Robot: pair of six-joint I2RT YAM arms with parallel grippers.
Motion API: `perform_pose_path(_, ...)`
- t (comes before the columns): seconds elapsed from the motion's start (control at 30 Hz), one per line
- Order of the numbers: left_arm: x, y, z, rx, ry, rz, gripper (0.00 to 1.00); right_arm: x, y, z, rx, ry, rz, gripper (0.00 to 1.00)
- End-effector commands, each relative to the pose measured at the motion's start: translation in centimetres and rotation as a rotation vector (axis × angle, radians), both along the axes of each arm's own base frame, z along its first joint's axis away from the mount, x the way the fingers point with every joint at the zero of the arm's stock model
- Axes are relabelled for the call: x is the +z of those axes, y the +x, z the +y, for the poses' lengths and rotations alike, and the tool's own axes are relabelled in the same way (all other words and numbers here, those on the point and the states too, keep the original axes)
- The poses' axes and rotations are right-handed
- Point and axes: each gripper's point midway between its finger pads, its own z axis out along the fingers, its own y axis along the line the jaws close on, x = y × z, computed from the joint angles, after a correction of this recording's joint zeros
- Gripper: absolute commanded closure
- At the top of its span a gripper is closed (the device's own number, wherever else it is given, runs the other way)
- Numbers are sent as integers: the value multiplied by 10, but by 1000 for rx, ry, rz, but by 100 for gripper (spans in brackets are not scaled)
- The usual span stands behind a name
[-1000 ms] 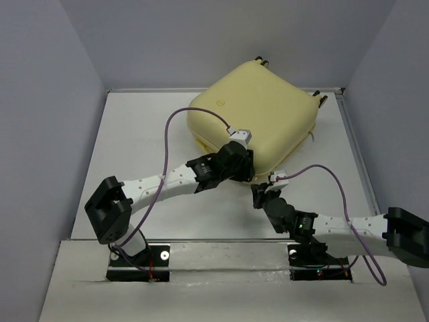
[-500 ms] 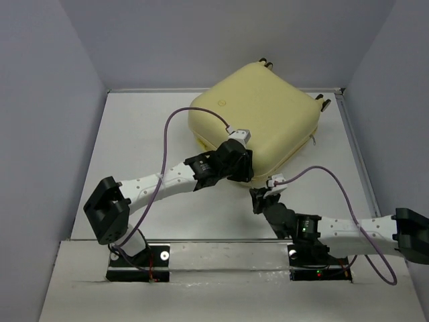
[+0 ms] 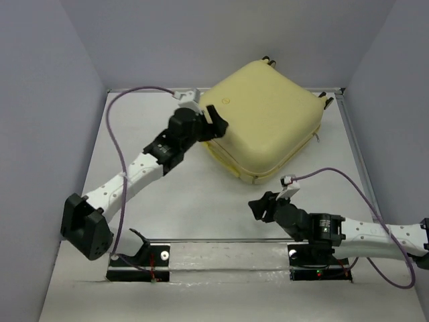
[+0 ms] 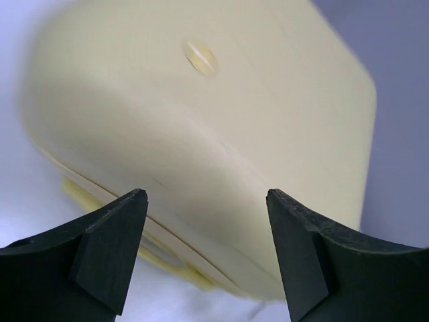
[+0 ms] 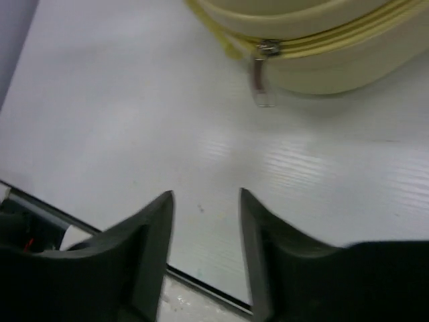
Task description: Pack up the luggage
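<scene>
Noting the large pale yellow hard-shell suitcase (image 3: 265,117) lying shut just right of centre at the back of the white table (image 3: 167,194), we judge it stiff, smooth and slippery, best taken at its rounded edge or zip seam. The left gripper (image 3: 213,124) gapes wide at its left corner, empty; the right gripper (image 3: 258,208) stands partly open, empty, short of a metal zipper pull (image 5: 263,84).

One suitcase out there and only one: the luggage (image 3: 268,114), on a single counter (image 3: 154,201). Two arms flank it, the left arm (image 3: 134,174) and the right arm (image 3: 362,235). That makes two grippers, the left gripper (image 4: 204,198) and the right gripper (image 5: 206,193), each showing two fingers (image 4: 107,248). Two purple cables (image 3: 117,127), one per arm. On the shell, one round emblem (image 4: 201,57); at the seam, two zipper pulls (image 5: 263,84). Caster wheels (image 3: 268,61) peek out at two corners, too small to count.
</scene>
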Motion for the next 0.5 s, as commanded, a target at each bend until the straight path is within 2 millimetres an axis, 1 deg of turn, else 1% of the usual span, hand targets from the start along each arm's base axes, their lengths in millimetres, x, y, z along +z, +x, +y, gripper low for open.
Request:
perform_pose_path(0.0, 94, 67, 114, 296, -108, -225, 16, -3, 33, -55, -276, -20, 50, 73)
perform_pose_path(0.03, 93, 75, 128, 322, -117, -216, 16, -2, 41, -63, -314, -33, 50, 89)
perform_pose_path(0.07, 92, 87, 153, 368, -121, -213, 16, 2, 57, -80, -404, -40, 49, 92)
perform_pose_path(0.1, 90, 93, 166, 400, -120, -209, 16, -1, 64, -90, -447, -60, 54, 93)
perform_pose_path(0.13, 84, 102, 166, 375, -128, -184, 16, 0, 71, -98, -481, -84, 58, 93)
perform_pose_path(0.17, 80, 112, 181, 394, -127, -173, 16, -2, 78, -108, -525, -99, 63, 93)
perform_pose_path(0.2, 73, 119, 184, 391, -121, -144, 16, 2, 92, -128, -620, -94, 67, 93)
perform_pose_path(0.23, 64, 133, 182, 375, -117, -115, 16, -5, 98, -134, -626, -141, 87, 93)
perform_pose_path(0.27, 59, 140, 188, 378, -112, -101, 16, -3, 113, -152, -703, -130, 81, 93)
perform_pose_path(0.3, 52, 147, 187, 376, -106, -85, 16, -4, 116, -144, -667, -132, 84, 93)
perform_pose_path(0.33, 43, 159, 185, 370, -98, -67, 16, -11, 127, -159, -691, -152, 109, 93)
perform_pose_path(0.37, 37, 165, 183, 359, -93, -56, 17, -11, 135, -163, -696, -143, 111, 93)
perform_pose_path(0.4, 29, 170, 180, 345, -88, -38, 17, -5, 146, -165, -696, -105, 92, 93)
perform_pose_path(0.43, 17, 181, 172, 313, -91, -8, 17, -7, 155, -175, -705, -108, 107, 93)
perform_pose_path(0.47, 10, 186, 170, 302, -92, 6, 17, 2, 162, -180, -718, -89, 84, 93)
